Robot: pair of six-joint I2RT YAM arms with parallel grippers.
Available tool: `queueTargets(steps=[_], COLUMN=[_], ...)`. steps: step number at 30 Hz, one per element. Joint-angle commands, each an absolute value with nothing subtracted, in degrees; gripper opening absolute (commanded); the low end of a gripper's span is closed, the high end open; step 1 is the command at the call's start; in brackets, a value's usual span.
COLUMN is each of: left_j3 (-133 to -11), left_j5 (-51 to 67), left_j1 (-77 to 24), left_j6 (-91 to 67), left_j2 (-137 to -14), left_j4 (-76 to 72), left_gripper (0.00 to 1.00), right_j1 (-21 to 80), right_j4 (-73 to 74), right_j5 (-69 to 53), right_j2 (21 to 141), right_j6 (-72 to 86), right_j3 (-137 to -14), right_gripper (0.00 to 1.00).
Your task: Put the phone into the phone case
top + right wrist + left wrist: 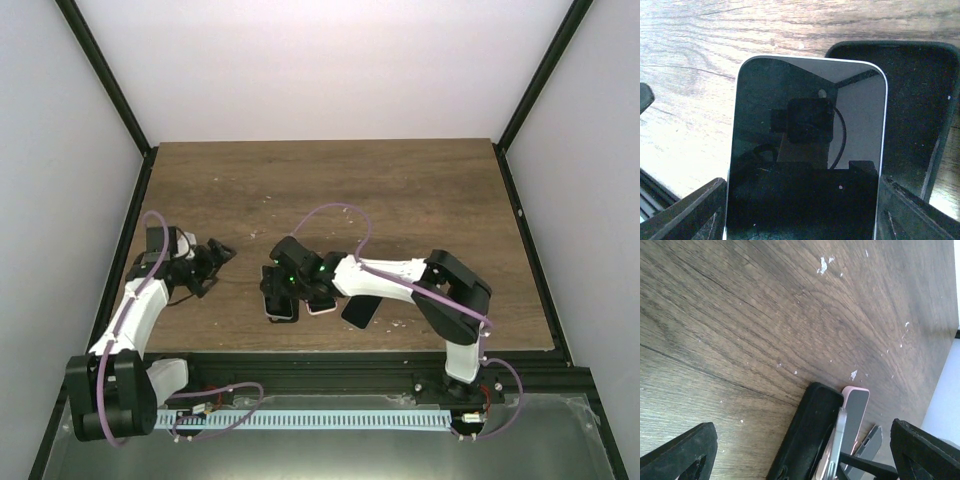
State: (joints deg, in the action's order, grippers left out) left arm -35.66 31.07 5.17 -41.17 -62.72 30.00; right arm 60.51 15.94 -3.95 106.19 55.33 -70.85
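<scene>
The right gripper (800, 189) has its 2 fingers (690, 212) set against the long edges of the phone (805, 150), gripping it near the front edge of the wooden table (400, 200). The phone's dark screen faces the right wrist camera and has a pale rim. The black phone case (920, 115) lies beneath the phone, open side up, with their long sides almost parallel. I cannot tell whether the 2 touch. The left gripper (218, 252) hovers well to the left, fingers spread wide and holding nothing. Small white flecks (824, 264) dot the wood.
</scene>
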Motion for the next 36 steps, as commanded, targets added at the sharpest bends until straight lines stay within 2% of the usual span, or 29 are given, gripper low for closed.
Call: queueTargets(steps=[1, 13, 24, 36], left_j3=[-35.01, -31.66, -30.08, -30.02], left_j5=[34.47, 41.09, 42.99, 42.36], left_j1=[5.45, 5.46, 4.74, 1.75], left_j6=[-39.36, -38.96, -38.61, -39.19], left_j2=[-63.33, -65.88, -67.76, -69.73], left_j4=[30.03, 25.56, 23.12, 21.78], left_gripper=[0.94, 0.76, 0.64, 0.6], right_j1=[61.17, 61.96, 62.14, 62.09], right_j4=[13.27, 13.0, 13.09, 16.09], right_j5=[-0.21, 0.99, 4.7, 5.82], right_j2=[107.2, 110.9, 110.97, 111.48], right_j6=[59.91, 62.71, 62.41, 61.44], right_j3=[-74.1, -73.64, -72.45, -73.45], right_gripper=[0.52, 0.53, 0.6, 0.62])
